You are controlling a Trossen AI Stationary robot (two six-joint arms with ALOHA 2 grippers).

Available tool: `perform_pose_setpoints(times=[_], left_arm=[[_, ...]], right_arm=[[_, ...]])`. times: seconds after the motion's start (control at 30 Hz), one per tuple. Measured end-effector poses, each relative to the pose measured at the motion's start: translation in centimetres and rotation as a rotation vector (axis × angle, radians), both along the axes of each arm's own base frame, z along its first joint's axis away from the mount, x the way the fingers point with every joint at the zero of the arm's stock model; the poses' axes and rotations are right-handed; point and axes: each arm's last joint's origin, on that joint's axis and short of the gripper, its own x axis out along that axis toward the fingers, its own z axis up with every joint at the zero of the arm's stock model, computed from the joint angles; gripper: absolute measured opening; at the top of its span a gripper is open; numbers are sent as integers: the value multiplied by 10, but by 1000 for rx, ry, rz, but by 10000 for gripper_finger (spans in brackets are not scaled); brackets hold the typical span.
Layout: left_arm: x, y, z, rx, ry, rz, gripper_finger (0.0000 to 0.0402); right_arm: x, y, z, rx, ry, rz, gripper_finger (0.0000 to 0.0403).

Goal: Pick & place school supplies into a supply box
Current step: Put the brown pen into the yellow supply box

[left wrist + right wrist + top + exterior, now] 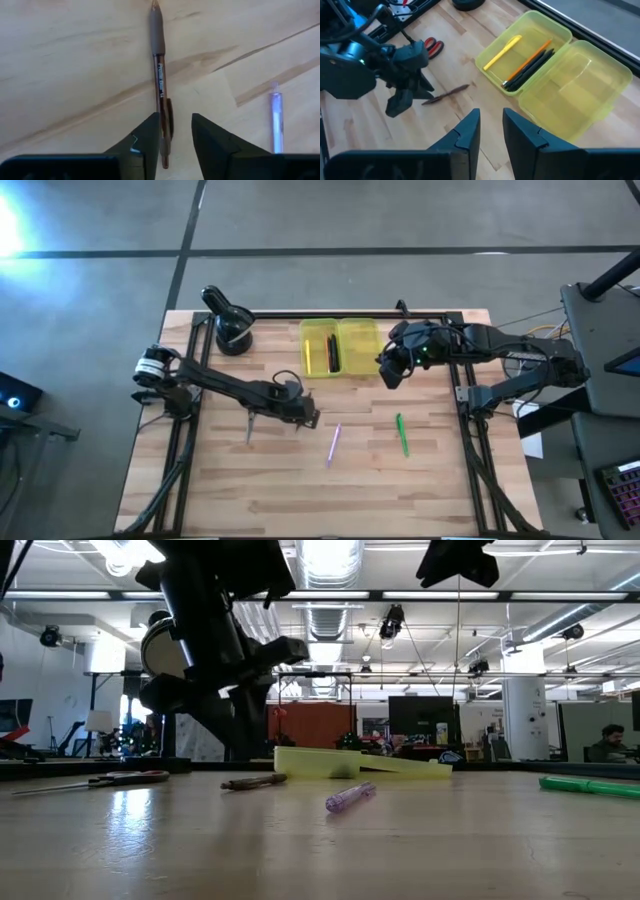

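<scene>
- Box (340,347) lies open at the tabletop (300,490) rear, holding a yellow pen (502,51), an orange pencil (532,56) and black pens
- Brown pen (161,75) lies on the tabletop below the parted left jaws (176,132)
- Right jaws (491,127) hang apart, empty, beside the box
- Purple pen (334,444), green pen (402,434) and scissors (433,46) lie loose

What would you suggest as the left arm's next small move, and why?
Probably lower the left gripper and shift it slightly sideways to centre the brown pen in the gap, then close. Its fingers stand open over the pen lying on the table, and the pen sits below them, nearer one finger rather than centred.
</scene>
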Motion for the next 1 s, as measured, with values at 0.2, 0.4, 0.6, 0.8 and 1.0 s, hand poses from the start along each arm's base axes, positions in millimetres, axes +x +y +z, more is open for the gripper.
perform_pose_setpoints(times=[0.2, 0.4, 0.6, 0.8, 1.0], left_arm=[[6, -2, -9, -26, -3, -12, 99], [11, -3, -7, -27, -57, -26, 99], [9, -2, -8, -25, -37, -21, 99], [8, -2, -9, -35, -27, -23, 99], [7, -1, -10, -34, -21, -22, 99]], right_arm=[[-3, 0, 2, -2, -8, 1, 68], [-8, 0, 5, -4, -13, 2, 74], [-13, 1, 7, -5, -16, 2, 76], [-17, 1, 10, -7, -30, 1, 68], [-18, 1, 10, -8, -33, 0, 71]])
